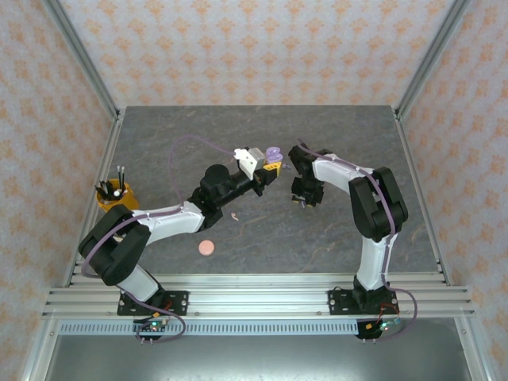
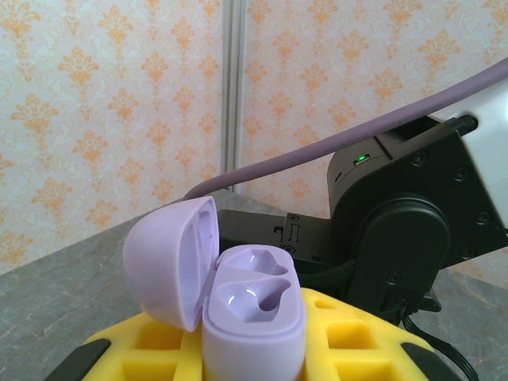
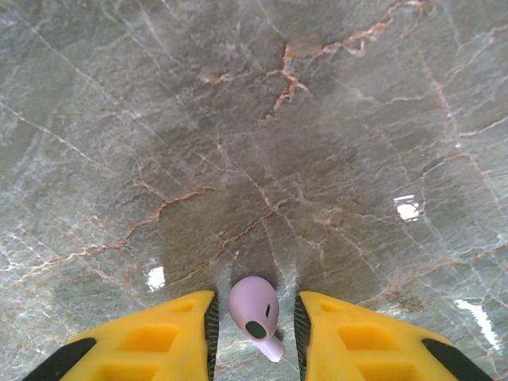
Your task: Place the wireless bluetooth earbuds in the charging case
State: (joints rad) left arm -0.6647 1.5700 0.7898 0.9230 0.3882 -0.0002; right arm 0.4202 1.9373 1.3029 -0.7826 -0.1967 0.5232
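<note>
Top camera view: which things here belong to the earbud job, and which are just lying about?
Belongs to the job:
open purple charging case, in the left fingers
purple earbud, between the right fingers
pink earbud, on the table
round pink case, on the table

Just lying about:
orange cup with dark sticks in it

In your top view the open case (image 1: 274, 152) sits in the left gripper (image 1: 273, 166). From it, the right gripper (image 1: 304, 200) stands at five o'clock, straddling an earbud (image 3: 252, 311) on the table (image 1: 341, 143); a loose earbud (image 1: 234, 215) and a closed case (image 1: 207, 248) lie at seven, the cup (image 1: 113, 196) at nine.
</note>
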